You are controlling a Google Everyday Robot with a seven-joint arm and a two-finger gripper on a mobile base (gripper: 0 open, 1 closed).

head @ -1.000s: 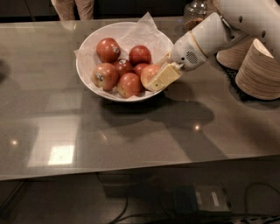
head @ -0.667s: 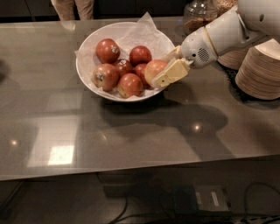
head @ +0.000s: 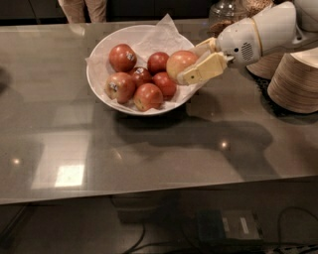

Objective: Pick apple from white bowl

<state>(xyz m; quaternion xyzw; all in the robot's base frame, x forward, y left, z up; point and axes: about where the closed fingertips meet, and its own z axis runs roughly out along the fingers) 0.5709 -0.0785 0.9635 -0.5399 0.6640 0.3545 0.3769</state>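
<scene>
The white bowl (head: 104, 54), wide and lined with crumpled white paper, stands on the table at the upper middle. It holds several deep-red apples (head: 122, 57). The apple (head: 179, 61), paler yellow-orange with a red blush, is raised above the bowl's right side. My gripper (head: 190, 68) reaches in from the right and is shut on this apple, one cream finger (head: 204, 69) lying across its front and the other behind it. The apple is clear of the red apples below.
Stacks of beige paper bowls (head: 294, 82) stand at the right edge of the grey table (head: 149, 149). A glass jar (head: 226, 11) sits behind the arm. A person's legs (head: 83, 9) show at the far side.
The gripper, holding the pale apple, has lifted it up out of the pile of red apples and drawn slightly right. The red apples stay in the bowl.
</scene>
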